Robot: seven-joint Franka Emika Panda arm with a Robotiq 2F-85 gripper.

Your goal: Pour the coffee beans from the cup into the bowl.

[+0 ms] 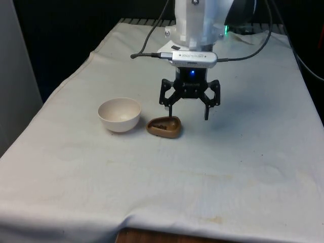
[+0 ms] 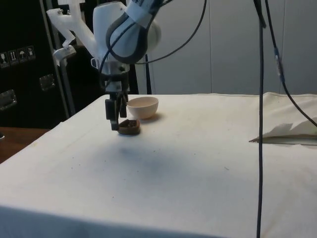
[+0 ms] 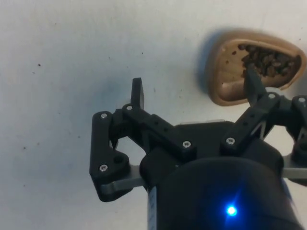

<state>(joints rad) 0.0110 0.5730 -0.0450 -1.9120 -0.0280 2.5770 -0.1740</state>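
Hand: we see the hand (image 1: 189, 112) hanging low over the counter (image 1: 238, 167), fingers pointing down, spread wide, with nothing between them.

Cup: the cup (image 1: 164, 126) is a low brown vessel with a rounded, roughly triangular rim, standing upright on the counter. It holds a small heap of dark coffee beans (image 3: 266, 61).

Cup relative to hand: the cup sits just off one side of the hand, under and beside one finger. In the wrist view that fingertip (image 3: 251, 79) lies over the cup's near rim, while the other finger (image 3: 137, 93) stands over bare cloth. The cup is therefore not between the fingers; the hand is offset from it, towards its free finger.

Contact: we cannot tell whether the near fingertip touches the rim or hovers just above it.

Bowl: the white bowl (image 1: 119, 114) stands upright just beyond the cup, on the cup's far side from the hand. Hand, cup and bowl lie roughly in one line. The bowl looks empty.

Cup axis: in the wrist view, the cup's longer dimension runs roughly along the line joining the two fingers.

Step in hand: we judge this as the approach to the grasp; no beans are poured yet.

Next move calls for: a sideways shift of the hand towards the cup until the rim or wall sits between the fingers, then closing.

Risk: the cup is shallow, so a nudge from the near finger could tip it and spill beans.
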